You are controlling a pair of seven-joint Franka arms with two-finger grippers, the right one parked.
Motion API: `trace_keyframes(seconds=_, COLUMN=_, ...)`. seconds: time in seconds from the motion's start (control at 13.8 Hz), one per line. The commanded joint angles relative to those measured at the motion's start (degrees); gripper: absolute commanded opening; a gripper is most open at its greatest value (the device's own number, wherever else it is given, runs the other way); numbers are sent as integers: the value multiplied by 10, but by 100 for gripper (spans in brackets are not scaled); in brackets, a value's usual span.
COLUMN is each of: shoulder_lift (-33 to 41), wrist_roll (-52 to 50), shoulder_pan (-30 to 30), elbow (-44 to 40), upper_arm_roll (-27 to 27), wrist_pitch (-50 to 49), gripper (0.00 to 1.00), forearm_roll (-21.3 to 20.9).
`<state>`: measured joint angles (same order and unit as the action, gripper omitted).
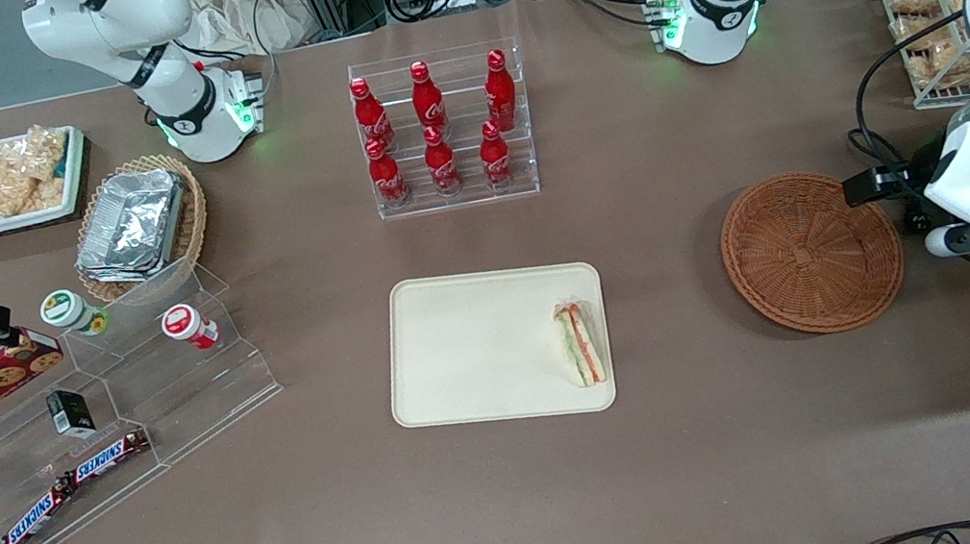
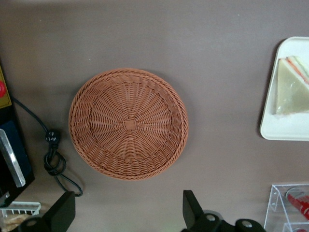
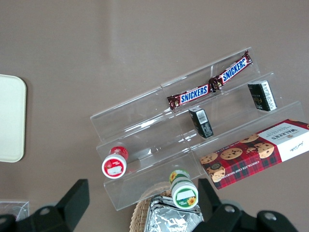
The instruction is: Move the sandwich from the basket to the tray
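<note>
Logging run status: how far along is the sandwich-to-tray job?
Looks done. The sandwich lies on the tray, near the edge closest to the basket. The basket holds nothing. Nothing is in hand: the left pincer is open with nothing between its fingers, above the table beside the basket at the working arm's end. No transfer step appears to be left.

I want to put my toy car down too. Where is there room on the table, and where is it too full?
Most of the tray is bare; the sandwich lies along one edge. The basket is empty, and the gripper hangs open above its rim. Bare table runs between tray and basket. It is crowded around the clear step rack and bottle rack.
</note>
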<state>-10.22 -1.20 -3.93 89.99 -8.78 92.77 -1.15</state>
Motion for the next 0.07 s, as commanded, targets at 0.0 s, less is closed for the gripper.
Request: trace_keyframes(seconds=0.0, shoulder_lift=-7, wrist_roll=18, shoulder_pan=32, elbow=-16, upper_arm_roll=8, wrist_pitch=-11, gripper=100, forearm_roll=-1)
